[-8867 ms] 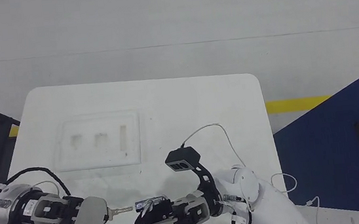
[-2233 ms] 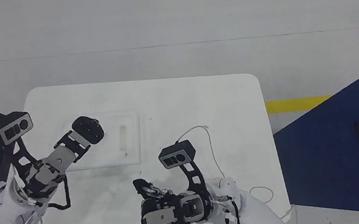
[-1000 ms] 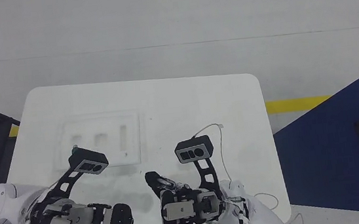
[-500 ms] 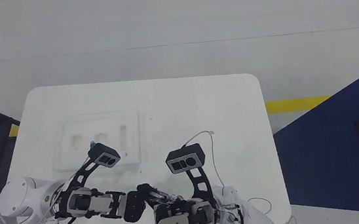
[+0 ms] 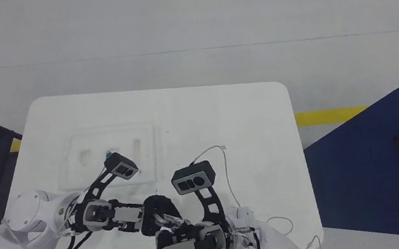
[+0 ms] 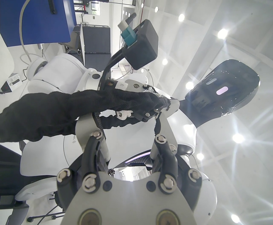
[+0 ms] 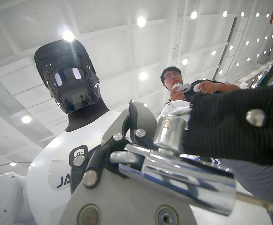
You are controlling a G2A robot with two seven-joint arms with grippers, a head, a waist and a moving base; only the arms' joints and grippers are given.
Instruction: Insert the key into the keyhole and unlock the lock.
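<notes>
A chrome padlock (image 7: 181, 174) lies across my right gripper (image 7: 162, 125), which is shut on it; its shackle (image 7: 168, 132) points toward a black knit cover (image 7: 224, 127). A thin grey strip (image 7: 256, 201) sticks out of the lock's far end; I cannot tell whether it is the key. In the top view my right gripper (image 5: 169, 221) and left gripper (image 5: 150, 209) meet at the table's near edge. My left gripper (image 6: 132, 110) is open, with its grey fingers (image 6: 168, 119) standing on either side of a small silver piece (image 6: 124, 114) and the knit-covered part (image 6: 85, 102).
A shallow white tray (image 5: 73, 178) with moulded recesses sits on the white table (image 5: 220, 115), just beyond the left arm. A thin white cable (image 5: 222, 166) loops by the right arm. A blue unit (image 5: 379, 157) stands off the table's right side.
The left arm came back from over the tray to the near edge, then slid right until its gripper met the right one. The right gripper kept the lock and shifted slightly left.
</notes>
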